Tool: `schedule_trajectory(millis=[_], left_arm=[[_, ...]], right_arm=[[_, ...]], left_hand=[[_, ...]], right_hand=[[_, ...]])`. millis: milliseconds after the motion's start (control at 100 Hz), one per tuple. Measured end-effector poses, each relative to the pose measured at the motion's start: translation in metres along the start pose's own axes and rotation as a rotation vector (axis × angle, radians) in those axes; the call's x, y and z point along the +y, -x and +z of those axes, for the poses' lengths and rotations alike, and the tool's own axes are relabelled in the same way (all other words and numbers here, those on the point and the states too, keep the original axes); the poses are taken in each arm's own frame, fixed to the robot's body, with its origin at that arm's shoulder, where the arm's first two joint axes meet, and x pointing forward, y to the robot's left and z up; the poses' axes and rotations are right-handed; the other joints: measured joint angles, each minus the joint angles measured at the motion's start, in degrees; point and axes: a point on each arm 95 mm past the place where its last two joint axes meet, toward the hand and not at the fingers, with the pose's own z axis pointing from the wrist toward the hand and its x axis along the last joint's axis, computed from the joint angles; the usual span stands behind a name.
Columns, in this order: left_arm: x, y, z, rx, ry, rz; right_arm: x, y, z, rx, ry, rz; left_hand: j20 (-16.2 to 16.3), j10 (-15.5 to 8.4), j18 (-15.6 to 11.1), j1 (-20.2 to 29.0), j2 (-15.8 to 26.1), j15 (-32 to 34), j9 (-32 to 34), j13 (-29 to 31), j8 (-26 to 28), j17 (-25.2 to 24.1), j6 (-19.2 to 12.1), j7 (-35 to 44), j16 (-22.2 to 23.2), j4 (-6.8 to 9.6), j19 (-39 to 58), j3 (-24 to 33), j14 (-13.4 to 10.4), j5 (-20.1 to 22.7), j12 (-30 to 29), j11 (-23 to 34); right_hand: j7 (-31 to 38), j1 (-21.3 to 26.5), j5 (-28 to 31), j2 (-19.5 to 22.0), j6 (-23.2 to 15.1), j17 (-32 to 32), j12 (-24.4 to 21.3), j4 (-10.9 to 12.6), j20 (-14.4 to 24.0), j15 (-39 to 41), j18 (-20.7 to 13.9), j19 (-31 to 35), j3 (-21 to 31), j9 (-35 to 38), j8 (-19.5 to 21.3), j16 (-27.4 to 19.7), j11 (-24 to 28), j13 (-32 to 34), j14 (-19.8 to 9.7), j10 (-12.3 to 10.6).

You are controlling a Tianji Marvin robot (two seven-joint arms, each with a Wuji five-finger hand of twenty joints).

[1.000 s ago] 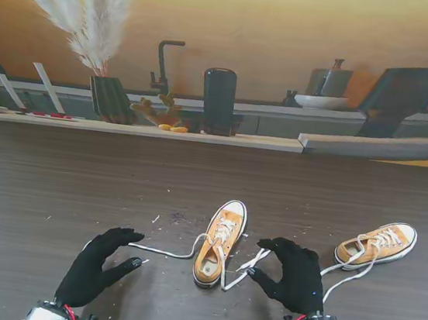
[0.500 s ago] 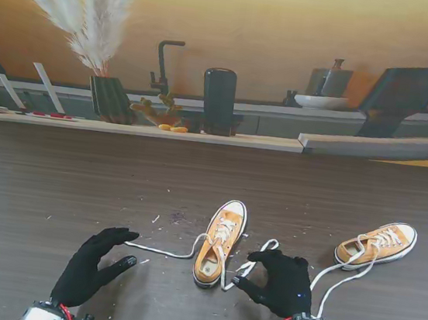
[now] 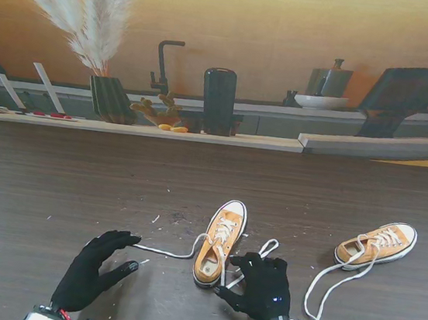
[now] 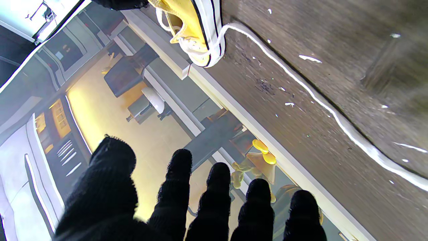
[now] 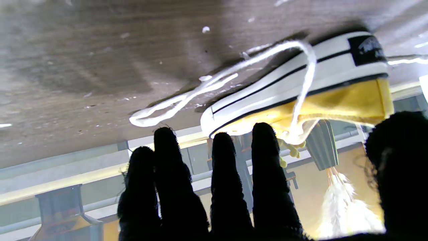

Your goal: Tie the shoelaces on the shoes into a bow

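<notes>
Stand view: one yellow shoe (image 3: 219, 243) sits mid-table (image 3: 78, 182), another shoe (image 3: 379, 244) at its 3 o'clock. Left hand (image 3: 95, 270) spreads its fingers (image 4: 177, 187) wide, holding nothing. Right hand (image 3: 261, 287) fingers (image 5: 227, 180) are partly curled, beside the white lace (image 3: 253, 257).

We find no readable text; the black heel patch (image 5: 366, 50) on the yellow canvas sneaker (image 5: 334, 103) is too blurred to read.

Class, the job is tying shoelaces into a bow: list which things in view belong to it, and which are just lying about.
Belong: near orange sneaker, its white shoelaces, far orange sneaker.
Lying about: pampas grass vase, black faucet, black canister.
</notes>
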Motion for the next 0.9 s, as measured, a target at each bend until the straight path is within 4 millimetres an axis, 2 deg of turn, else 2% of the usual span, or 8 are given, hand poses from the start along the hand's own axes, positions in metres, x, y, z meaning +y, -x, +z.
schedule_trajectory(millis=[110,240,410,530,590,660,850,900], left_arm=[[0.000,0.000,0.000,0.008,0.002,-0.003],[0.000,-0.001,0.000,0.012,0.007,-0.005],[0.001,-0.001,0.000,0.013,0.009,-0.007],[0.001,-0.001,0.000,0.015,0.011,-0.008],[0.001,-0.001,0.000,0.017,0.012,-0.009],[0.001,-0.001,0.000,0.018,0.012,-0.009],[0.001,-0.001,0.000,0.019,0.013,-0.010],[0.001,-0.001,0.000,0.019,0.012,-0.010]], right_arm=[[-0.004,-0.002,0.002,-0.018,-0.025,-0.042],[-0.010,-0.003,0.005,-0.010,-0.042,-0.040],[-0.018,-0.005,0.010,0.004,-0.055,-0.060],[-0.024,-0.004,0.014,0.011,-0.061,-0.057],[-0.026,-0.003,0.016,0.014,-0.060,-0.063],[-0.028,-0.004,0.021,0.017,-0.032,-0.072],[-0.028,-0.001,0.040,-0.002,0.111,-0.035],[-0.028,-0.001,0.044,-0.002,0.111,-0.036]], left_hand=[[0.0,0.0,0.0,0.0,0.0,0.0,0.0,0.0,0.0,0.0,0.0,0.0,0.0,0.00,0.0,0.0,0.0,0.0,0.0,0.0],[0.0,0.0,0.0,0.0,0.0,0.0,0.0,0.0,0.0,0.0,0.0,0.0,0.0,0.00,0.0,0.0,0.0,0.0,0.0,0.0],[0.0,0.0,0.0,0.0,0.0,0.0,0.0,0.0,0.0,0.0,0.0,0.0,0.0,0.00,0.0,0.0,0.0,0.0,0.0,0.0],[0.0,0.0,0.0,0.0,0.0,0.0,0.0,0.0,0.0,0.0,0.0,0.0,0.0,0.00,0.0,0.0,0.0,0.0,0.0,0.0],[0.0,0.0,0.0,0.0,0.0,0.0,0.0,0.0,0.0,0.0,0.0,0.0,0.0,0.00,0.0,0.0,0.0,0.0,0.0,0.0],[0.0,0.0,0.0,0.0,0.0,0.0,0.0,0.0,0.0,0.0,0.0,0.0,0.0,0.00,0.0,0.0,0.0,0.0,0.0,0.0],[0.0,0.0,0.0,0.0,0.0,0.0,0.0,0.0,0.0,0.0,0.0,0.0,0.0,0.00,0.0,0.0,0.0,0.0,0.0,0.0],[0.0,0.0,0.0,0.0,0.0,0.0,0.0,0.0,0.0,0.0,0.0,0.0,0.0,0.00,0.0,0.0,0.0,0.0,0.0,0.0]], right_hand=[[-2.0,0.0,-0.3,0.0,4.6,-0.7,0.1,0.0,0.3,-0.1,-0.1,-0.2,-0.7,-1.8,-0.3,0.0,-0.1,-0.7,0.0,0.8],[-2.7,0.0,-0.3,0.0,6.5,-0.8,0.1,0.0,0.3,-0.6,-0.1,-0.2,-0.8,-2.2,-1.5,0.0,-0.2,-0.7,0.0,0.9],[-2.7,0.7,-0.3,-1.9,6.2,-0.8,0.1,0.0,0.3,-0.6,-0.1,-0.2,-1.2,-2.2,-1.6,0.0,-0.2,-0.7,0.0,0.9],[0.2,4.0,-0.3,-4.8,3.8,-0.6,0.1,0.7,0.3,-0.5,-0.1,-0.2,-1.0,-2.2,-1.6,1.8,0.6,-0.7,0.0,0.9],[1.8,3.8,-0.2,-9.8,3.0,-0.2,0.1,0.7,0.1,-0.4,-0.1,-0.2,9.6,-2.2,-0.8,3.9,1.2,-1.3,-0.1,0.9],[4.7,3.7,1.6,-14.2,2.3,0.6,0.1,-1.1,0.0,0.3,-0.1,0.1,19.0,-1.0,0.6,4.2,1.7,-0.5,-0.1,0.9],[10.2,3.2,9.0,-20.8,-0.5,4.9,1.1,-1.8,-0.4,2.5,0.7,3.2,27.4,5.7,4.1,7.3,4.6,3.4,-0.2,0.9],[11.5,5.0,11.7,-20.3,-1.3,5.8,1.4,-1.8,-0.4,3.1,1.1,3.8,28.1,7.7,4.4,8.0,4.9,4.6,-0.3,0.9]])
